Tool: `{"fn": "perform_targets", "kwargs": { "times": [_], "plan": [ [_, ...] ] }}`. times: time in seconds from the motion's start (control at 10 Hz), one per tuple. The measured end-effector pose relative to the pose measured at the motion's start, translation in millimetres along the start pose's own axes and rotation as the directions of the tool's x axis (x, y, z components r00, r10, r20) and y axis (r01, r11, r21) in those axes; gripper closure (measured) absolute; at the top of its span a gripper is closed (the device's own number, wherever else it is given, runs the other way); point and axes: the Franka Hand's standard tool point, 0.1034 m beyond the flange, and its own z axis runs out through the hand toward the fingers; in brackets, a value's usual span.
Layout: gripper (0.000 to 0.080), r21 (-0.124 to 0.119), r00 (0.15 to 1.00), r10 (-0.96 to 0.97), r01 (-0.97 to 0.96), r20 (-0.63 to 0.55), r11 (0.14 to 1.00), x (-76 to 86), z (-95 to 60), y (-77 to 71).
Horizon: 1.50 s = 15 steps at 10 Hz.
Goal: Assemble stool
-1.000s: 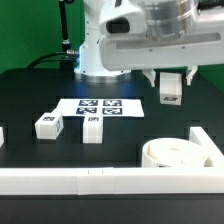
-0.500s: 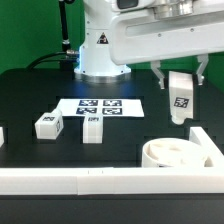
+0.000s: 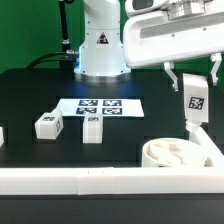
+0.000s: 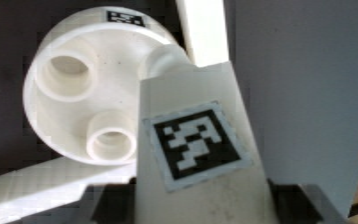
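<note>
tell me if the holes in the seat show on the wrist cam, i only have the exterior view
Observer: Yes, two round holes show in the top of the seat, and both look empty.
Operator: is the leg over one of them
Observer: No. The leg held in the gripper sits beside them in the wrist view. It hides the part of the seat next to them, so I cannot tell if a third hole lies there.
Operator: any tag on the seat
Observer: Yes, one tag on its side wall.
</note>
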Motion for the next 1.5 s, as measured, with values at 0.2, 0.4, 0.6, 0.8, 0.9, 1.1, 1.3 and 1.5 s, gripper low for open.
{"fn": "perform_targets", "kwargs": {
  "times": [0.2, 0.4, 0.6, 0.8, 0.9, 1.1, 1.3, 1.5],
  "plan": [
    [0.0472, 0.005, 0.999, -0.032, 0.032, -0.008, 0.999, 10.8, 10.0, -3.2],
    [0.0472, 0.005, 0.998, -0.050, 0.051, -0.024, 0.999, 25.6, 12.7, 2.9],
    [0.0472, 0.006, 0.998, -0.053, 0.053, -0.031, 0.999, 24.6, 13.5, 1.7],
    [0.0472, 0.008, 0.997, -0.058, 0.058, -0.060, 0.998, 23.3, 15.4, 1.9],
    [0.0472, 0.014, 0.991, -0.058, 0.060, -0.118, 0.998, 26.7, 13.9, 0.2],
    [0.0472, 0.022, 0.971, -0.068, 0.075, -0.227, 0.997, 18.3, 20.0, -2.9],
    [0.0472, 0.024, 0.971, -0.070, 0.077, -0.227, 0.997, 17.9, 19.6, -4.8],
    [0.0472, 0.023, 0.973, -0.074, 0.081, -0.221, 0.996, 13.9, 21.2, -5.6]
  ]
}}
